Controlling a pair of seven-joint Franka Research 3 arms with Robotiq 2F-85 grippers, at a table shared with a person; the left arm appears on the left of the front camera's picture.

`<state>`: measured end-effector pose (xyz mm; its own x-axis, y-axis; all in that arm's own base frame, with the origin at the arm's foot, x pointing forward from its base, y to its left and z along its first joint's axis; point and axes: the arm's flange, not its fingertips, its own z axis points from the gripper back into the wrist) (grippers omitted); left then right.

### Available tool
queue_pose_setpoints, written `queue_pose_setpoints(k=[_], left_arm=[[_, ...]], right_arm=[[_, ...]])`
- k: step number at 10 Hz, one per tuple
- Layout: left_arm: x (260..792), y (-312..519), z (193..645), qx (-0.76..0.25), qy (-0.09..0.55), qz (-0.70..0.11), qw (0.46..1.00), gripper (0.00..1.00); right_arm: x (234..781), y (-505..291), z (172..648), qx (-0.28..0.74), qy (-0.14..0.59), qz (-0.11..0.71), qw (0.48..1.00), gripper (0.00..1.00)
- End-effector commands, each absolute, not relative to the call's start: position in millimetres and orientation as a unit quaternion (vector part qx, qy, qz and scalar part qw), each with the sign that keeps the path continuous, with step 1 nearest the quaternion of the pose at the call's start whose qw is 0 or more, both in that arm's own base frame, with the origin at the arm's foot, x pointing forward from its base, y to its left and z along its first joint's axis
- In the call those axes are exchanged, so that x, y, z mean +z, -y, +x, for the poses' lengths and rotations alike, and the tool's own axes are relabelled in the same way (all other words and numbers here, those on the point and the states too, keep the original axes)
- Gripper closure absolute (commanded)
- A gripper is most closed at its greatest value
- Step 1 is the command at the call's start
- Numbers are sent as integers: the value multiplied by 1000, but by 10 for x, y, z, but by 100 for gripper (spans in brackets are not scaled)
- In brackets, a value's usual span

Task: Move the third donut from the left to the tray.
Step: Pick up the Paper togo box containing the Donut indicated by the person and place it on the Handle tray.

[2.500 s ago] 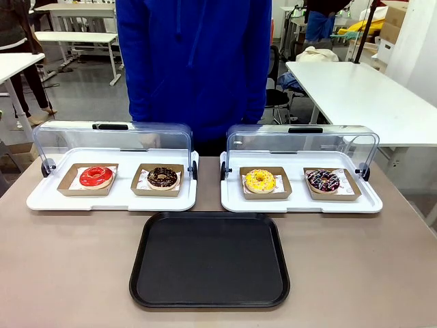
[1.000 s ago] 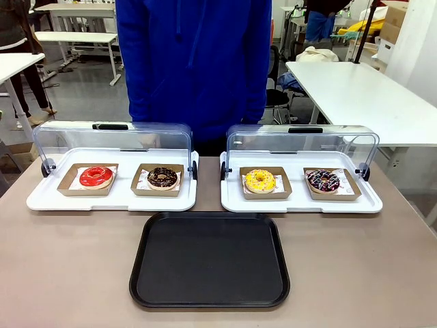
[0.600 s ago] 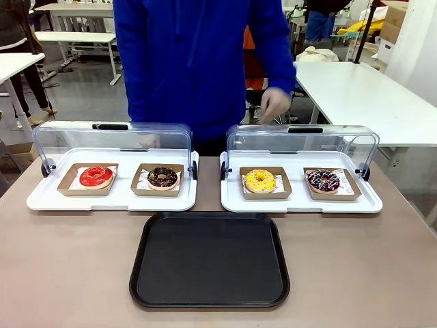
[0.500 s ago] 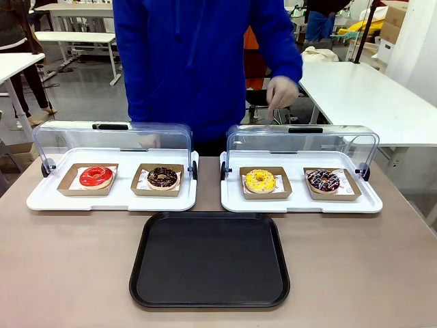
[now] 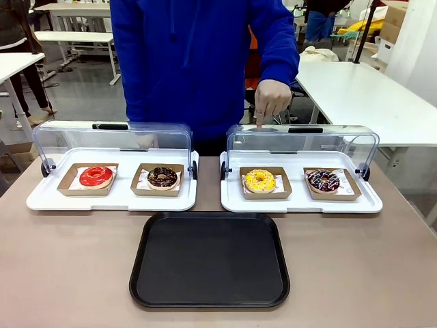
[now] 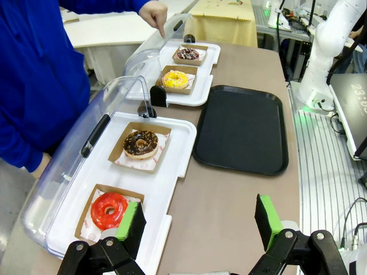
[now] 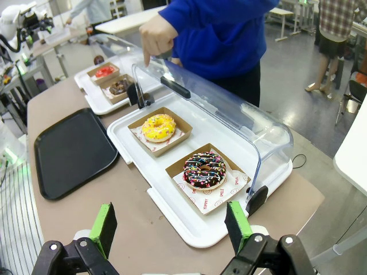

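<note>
Two sets of jaws stand spread and empty: left gripper [image 6: 199, 223], right gripper [image 7: 171, 226]. The person's hand [image 5: 272, 101] points down at the clear lid [image 5: 341, 147] over the third donut [image 5: 260, 180].

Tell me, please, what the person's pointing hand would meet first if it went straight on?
Most likely the clear curved plastic lid of the white display tray holding the yellow-iced ring donut; the hand seems to touch it.
</note>
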<state>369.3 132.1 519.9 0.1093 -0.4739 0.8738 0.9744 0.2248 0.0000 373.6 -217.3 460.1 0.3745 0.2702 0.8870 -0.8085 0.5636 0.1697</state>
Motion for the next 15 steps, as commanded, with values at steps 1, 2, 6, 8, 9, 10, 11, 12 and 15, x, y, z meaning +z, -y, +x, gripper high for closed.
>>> queue_pose_setpoints(k=[1, 2, 6, 8, 9, 10, 11, 12, 15], left_arm=[[5221, -1327, 3684, -542, 396, -315, 671, 0], [5221, -1327, 3684, -542, 396, -315, 671, 0], [5221, -1327, 3684, -542, 396, -315, 671, 0], [5221, -1327, 3684, -542, 396, -315, 671, 0], [5221, -1327, 3684, -542, 396, -315, 671, 0], [5221, -1327, 3684, -542, 396, -315, 671, 0], [5221, -1327, 3684, -542, 396, -315, 671, 0], [5221, -1327, 3684, -542, 396, -315, 671, 0], [5221, -1327, 3684, -542, 396, -315, 671, 0]], right_arm=[[4619, 2168, 3768, 348, 448, 313, 762, 0], [4619, 2168, 3768, 348, 448, 313, 762, 0], [4619, 2168, 3768, 348, 448, 313, 762, 0], [4619, 2168, 3768, 348, 448, 313, 762, 0], [4619, 2168, 3768, 348, 448, 313, 762, 0], [4619, 2168, 3768, 348, 448, 313, 762, 0], [4619, 2168, 3768, 348, 448, 313, 762, 0], [4619, 2168, 3768, 348, 448, 313, 762, 0], [4619, 2168, 3768, 348, 448, 313, 762, 0]])
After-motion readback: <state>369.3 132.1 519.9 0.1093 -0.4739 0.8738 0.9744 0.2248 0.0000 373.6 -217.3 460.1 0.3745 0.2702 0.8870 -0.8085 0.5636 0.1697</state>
